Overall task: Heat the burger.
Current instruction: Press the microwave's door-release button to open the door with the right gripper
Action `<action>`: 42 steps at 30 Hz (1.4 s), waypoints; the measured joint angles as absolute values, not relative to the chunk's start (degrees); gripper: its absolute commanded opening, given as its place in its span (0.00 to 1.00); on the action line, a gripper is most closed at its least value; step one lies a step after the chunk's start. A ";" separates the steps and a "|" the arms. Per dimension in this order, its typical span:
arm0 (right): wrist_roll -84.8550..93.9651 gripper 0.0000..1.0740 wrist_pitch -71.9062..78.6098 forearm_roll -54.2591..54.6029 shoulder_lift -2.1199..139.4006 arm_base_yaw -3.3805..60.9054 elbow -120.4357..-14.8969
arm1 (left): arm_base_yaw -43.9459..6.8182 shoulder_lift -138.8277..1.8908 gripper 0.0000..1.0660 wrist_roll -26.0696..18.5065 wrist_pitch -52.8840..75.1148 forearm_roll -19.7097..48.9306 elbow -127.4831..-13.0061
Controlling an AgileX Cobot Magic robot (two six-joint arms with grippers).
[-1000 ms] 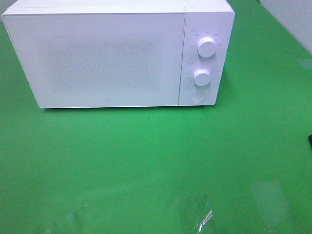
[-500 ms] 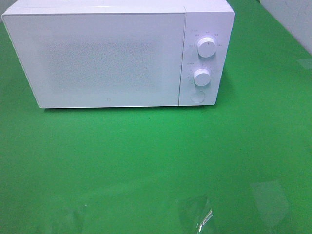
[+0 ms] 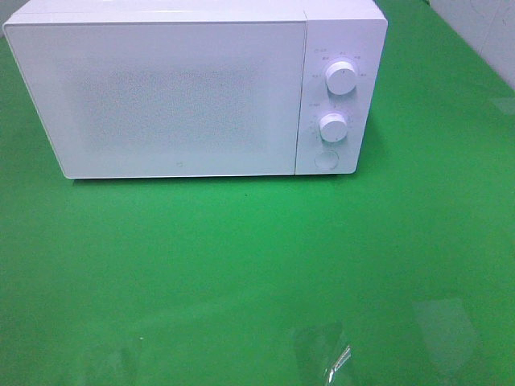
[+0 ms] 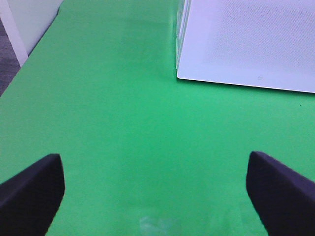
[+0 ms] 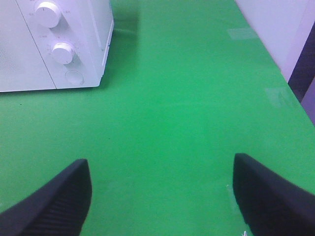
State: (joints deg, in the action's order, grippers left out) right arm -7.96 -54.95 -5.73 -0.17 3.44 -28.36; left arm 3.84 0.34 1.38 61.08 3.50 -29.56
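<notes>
Well, both my pairs of fingers stand wide apart, with nothing between them but bare green surface. My left fingers (image 4: 29, 194) show as two dark, matte, blunt wedges, one at either side of the wrist view, hanging above the desk (image 4: 123, 123). My right fingers (image 5: 54, 196) have the same shape, and I can make out fine ribbing across the inner face of one. Neither pair touches anything.

The desk is a flat, even sheet of bright green with a soft sheen that throws back pale reflections. Towards its far side sits the microwave (image 3: 185, 96), a white box with rounded corners and a smooth, slightly glossy shell. Its door (image 3: 161, 96) is shut. It is a broad rectangle, and its middle carries a fine dotted mesh that I cannot see through. Right of the door runs a narrow control panel (image 3: 362, 153) with two round white knobs, the upper knob (image 3: 342, 78) above the lower knob (image 3: 332, 126). Each is ringed by faint markings too small to read. Below them sits a flat round button (image 3: 325, 159).

Near the front edge of the desk lies a clear patch (image 3: 322, 352), shiny and crinkled, with one bright glint. I cannot tell what it is.

As for the burger, no view shows it, and I cannot tell where it is.
</notes>
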 measured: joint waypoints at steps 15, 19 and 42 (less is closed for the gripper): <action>-7.96 0.71 -55.35 -5.67 -0.17 3.44 -28.36 | 3.84 0.34 0.86 1.38 61.08 3.50 -29.56; -7.96 0.71 -55.35 -5.67 -0.17 3.44 -28.36 | 3.84 0.34 0.86 1.38 61.08 3.50 -29.56; -7.96 0.71 -34.49 -4.81 15.24 3.44 -28.76 | 3.84 0.34 0.86 1.38 61.08 3.50 -29.56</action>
